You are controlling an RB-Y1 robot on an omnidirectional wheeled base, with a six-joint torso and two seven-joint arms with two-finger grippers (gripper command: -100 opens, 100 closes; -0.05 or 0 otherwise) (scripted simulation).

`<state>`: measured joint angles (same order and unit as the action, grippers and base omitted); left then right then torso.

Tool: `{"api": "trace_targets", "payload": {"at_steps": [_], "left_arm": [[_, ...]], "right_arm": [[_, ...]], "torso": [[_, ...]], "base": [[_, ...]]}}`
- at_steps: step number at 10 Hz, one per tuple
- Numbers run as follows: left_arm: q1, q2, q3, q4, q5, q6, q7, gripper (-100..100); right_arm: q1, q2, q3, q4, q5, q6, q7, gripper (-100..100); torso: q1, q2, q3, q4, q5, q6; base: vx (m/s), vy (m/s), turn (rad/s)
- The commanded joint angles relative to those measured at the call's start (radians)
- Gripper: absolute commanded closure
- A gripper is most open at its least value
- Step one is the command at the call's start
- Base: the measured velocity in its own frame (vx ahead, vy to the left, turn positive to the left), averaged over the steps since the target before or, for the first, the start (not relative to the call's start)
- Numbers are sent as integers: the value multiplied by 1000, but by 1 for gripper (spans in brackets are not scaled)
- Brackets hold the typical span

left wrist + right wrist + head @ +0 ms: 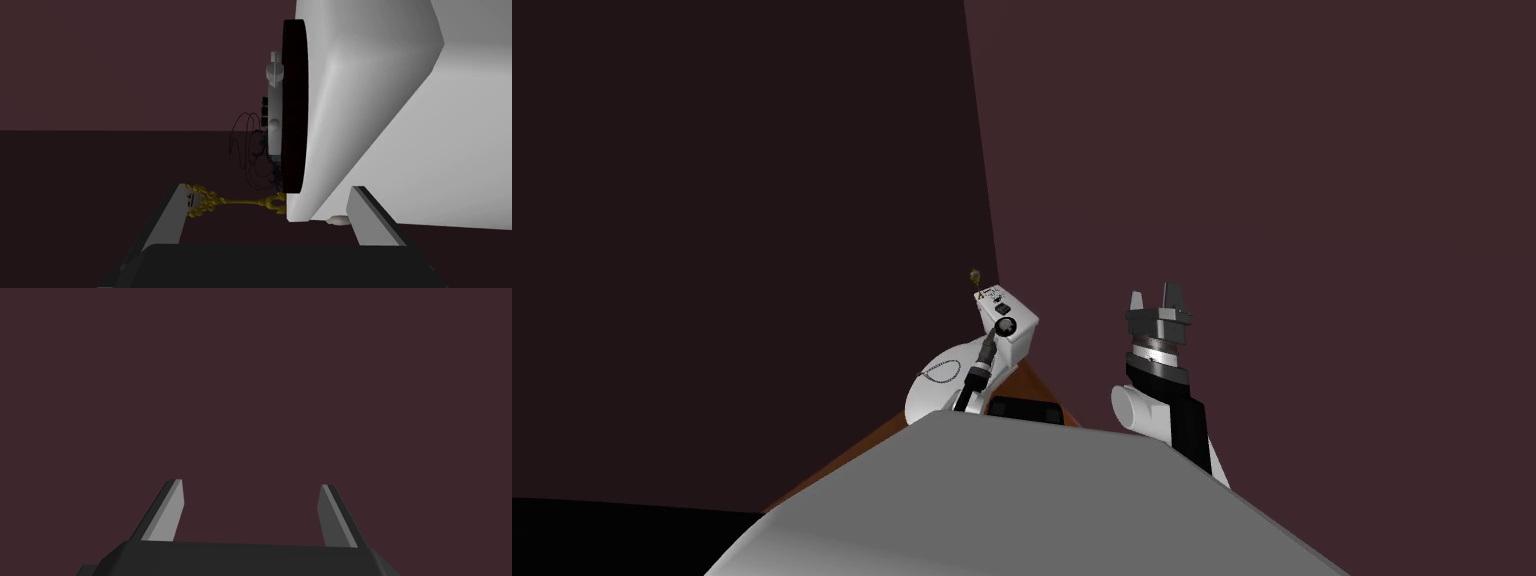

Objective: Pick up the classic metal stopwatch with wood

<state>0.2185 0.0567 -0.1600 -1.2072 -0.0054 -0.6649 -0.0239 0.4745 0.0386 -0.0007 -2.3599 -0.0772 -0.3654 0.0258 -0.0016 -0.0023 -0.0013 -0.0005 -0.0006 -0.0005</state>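
Observation:
The stopwatch (1004, 326) is a grey metal case with a crown, seen edge-on (275, 120) on a dark reddish-brown disc (295, 100). It lies on a white piece of furniture (1022, 335) in the corner. Thin chain loops (245, 150) trail from it. My left gripper (994, 342) reaches along the white surface, open (267, 186), with the disc's edge just beyond the fingertips and nothing between them. My right gripper (1157, 295) is raised at the right, open (250, 483) and empty.
A gold ornate stand rises upright beyond the left finger (170, 215), close to the disc; small dark items (994, 296) sit further back. Dark maroon walls meet behind the furniture. Brown surface (1037, 390) and a dark block (1024, 408) lie below it.

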Motion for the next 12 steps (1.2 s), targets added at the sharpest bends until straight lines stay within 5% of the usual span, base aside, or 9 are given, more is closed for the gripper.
{"api": "trace_targets", "payload": {"at_steps": [1,3,4,5,6,7,11,12], "left_arm": [[-2,-44,-6,25,7,-9,0,-100],[-6,-42,-4,28,8,-9,1,-100],[-6,-44,-5,29,8,-10,1,0],[-24,-48,-1,15,9,21,0,-100],[-15,-48,-3,21,8,4,-1,-100],[-16,-48,-3,20,8,8,-1,100],[-11,-47,-2,20,9,4,0,100],[4,-46,-4,16,9,-10,1,0]], "right_arm": [[0,0,0,0,0,0,0,0],[0,0,0,0,0,0,0,0],[0,0,0,0,0,0,0,0],[0,0,0,0,0,0,0,0],[0,0,0,0,0,0,0,0],[0,0,0,0,0,0,0,0],[-12,3,-12,-8,-1,-3,2,0],[-25,13,-29,-16,-4,1,19,0]], "torso": [[0,0,0,0,0,0],[0,0,0,0,0,0],[1,2,1,0,0,0],[1,2,1,0,0,0],[1,0,0,0,0,0],[1,1,0,0,0,0],[13,11,4,-3,-1,3],[17,15,5,-6,3,7]], "base": [[38,-11,-34],[19,-8,-10],[0,0,0],[40,-2,4],[26,-1,0],[6,-3,-4],[17,-14,21],[17,42,-57]]}}
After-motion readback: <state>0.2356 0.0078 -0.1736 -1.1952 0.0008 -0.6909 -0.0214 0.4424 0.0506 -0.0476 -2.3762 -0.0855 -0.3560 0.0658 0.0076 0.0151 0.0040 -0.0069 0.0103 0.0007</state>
